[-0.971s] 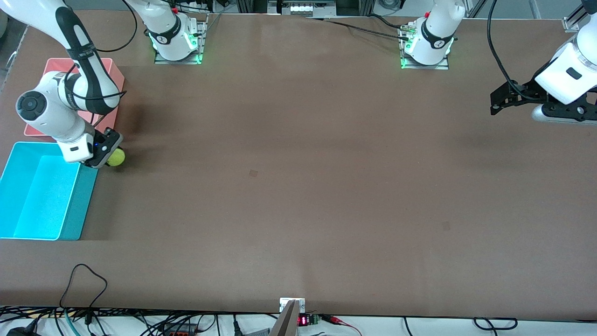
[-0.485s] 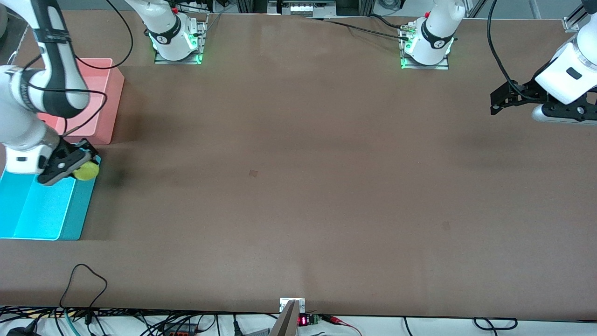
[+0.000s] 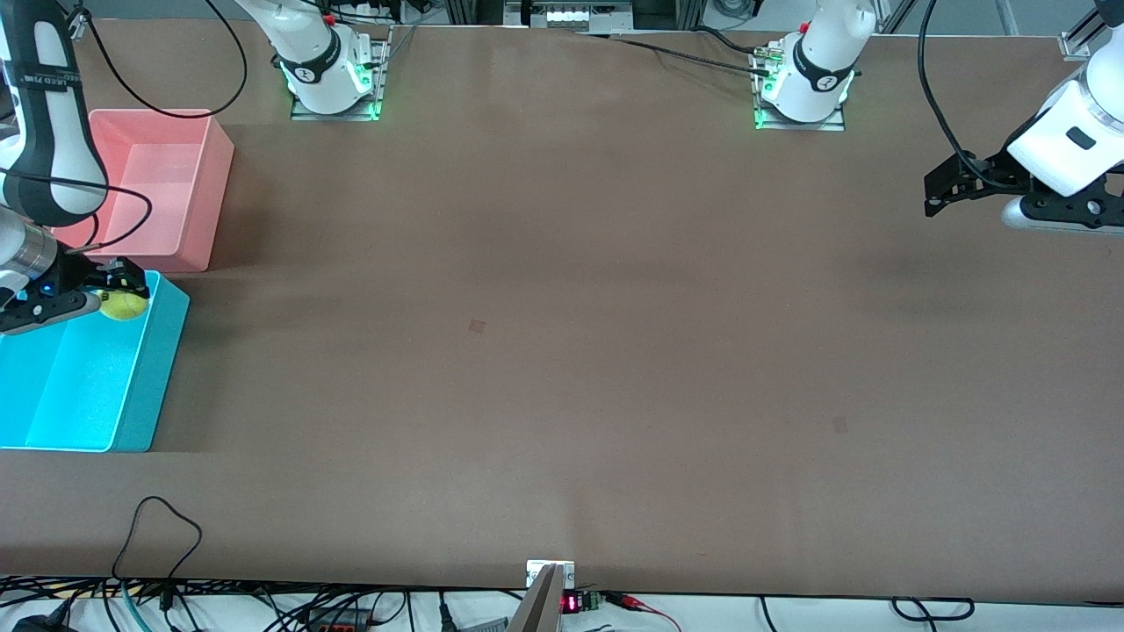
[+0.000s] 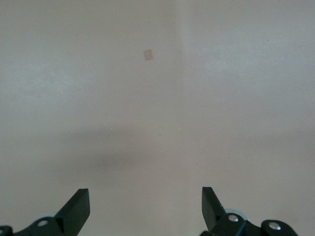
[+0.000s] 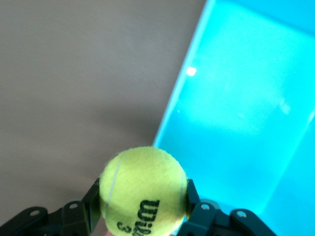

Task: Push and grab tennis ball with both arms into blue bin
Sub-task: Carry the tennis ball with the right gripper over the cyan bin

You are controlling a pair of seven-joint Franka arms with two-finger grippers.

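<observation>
The yellow-green tennis ball (image 3: pixel 124 304) (image 5: pixel 142 191) with its dark logo is held in the air by my right gripper (image 3: pixel 118 298) (image 5: pixel 142 196), shut on it. Ball and gripper hang over the blue bin (image 3: pixel 158 369) (image 5: pixel 236 108), at the corner of the bin nearest the pink bin. The inside of the blue bin shows nothing lying in it. My left gripper (image 3: pixel 944 189) (image 4: pixel 145 206) waits open above bare table at the left arm's end, with nothing between its fingers.
A pink bin (image 3: pixel 211 167) stands beside the blue bin, farther from the front camera, at the right arm's end of the table. Brown table (image 3: pixel 562 351) spreads between the two arms. Cables (image 3: pixel 158 527) trail along the table's front edge.
My right gripper lifted the ball off the table beside the blue bin and carried it over the bin's rim. The left arm has not moved.
</observation>
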